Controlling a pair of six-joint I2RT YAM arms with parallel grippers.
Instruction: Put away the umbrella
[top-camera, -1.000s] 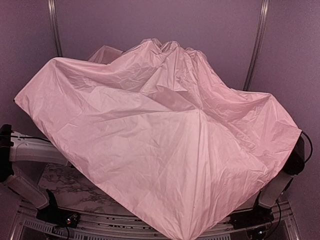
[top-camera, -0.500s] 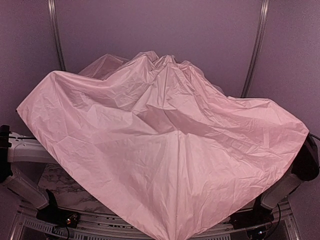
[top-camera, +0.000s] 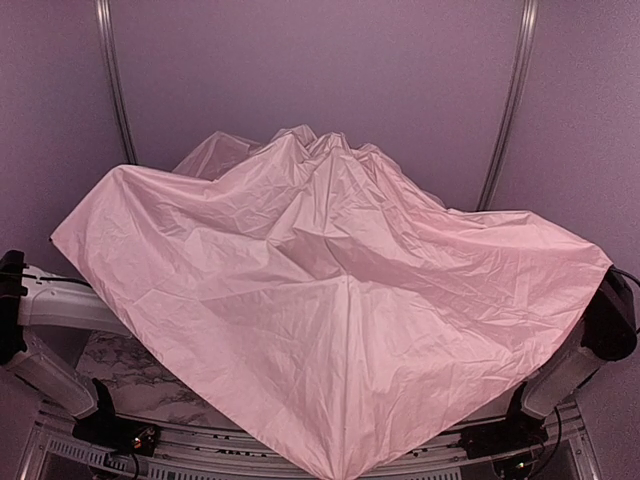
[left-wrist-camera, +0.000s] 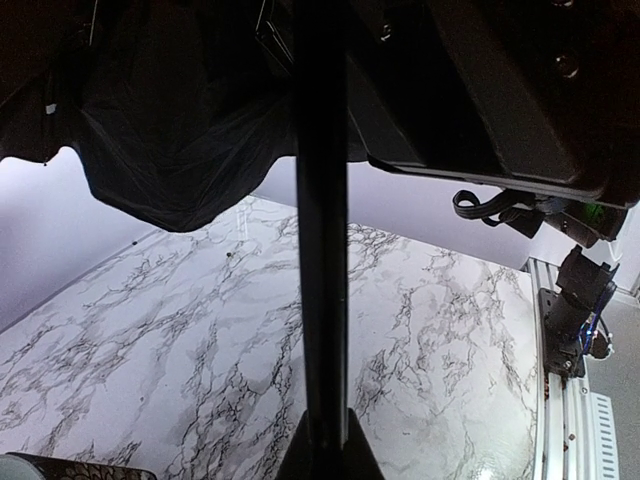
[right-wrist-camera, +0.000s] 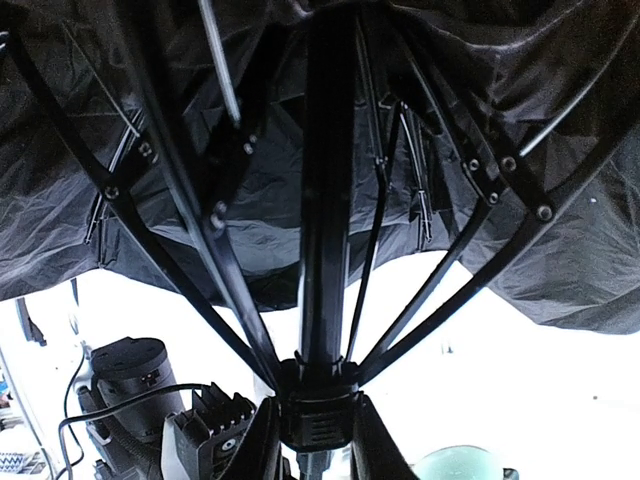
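Observation:
The umbrella (top-camera: 340, 290) spreads its pale pink canopy over most of the top view and hides both grippers there. In the left wrist view my left gripper (left-wrist-camera: 325, 440) is shut on the thin black shaft (left-wrist-camera: 322, 250), which runs straight up to the black lining (left-wrist-camera: 170, 130). In the right wrist view my right gripper (right-wrist-camera: 315, 430) is shut on the black runner (right-wrist-camera: 317, 410) where the ribs (right-wrist-camera: 190, 200) fan out under the lining (right-wrist-camera: 520, 250). The handle and strap are out of view.
A marble table top (left-wrist-camera: 450, 340) lies under the canopy, with a patch showing at the near left (top-camera: 130, 375). A dark patterned mat corner (left-wrist-camera: 60, 468) sits near the left gripper. A pale round dish (right-wrist-camera: 460, 465) shows low right. Both arm bases stand at the near edge.
The canopy has sunk and flattened: its peak is lower, its left corner has drawn in, and its right edge reaches about as far out as before. More of the right arm shows.

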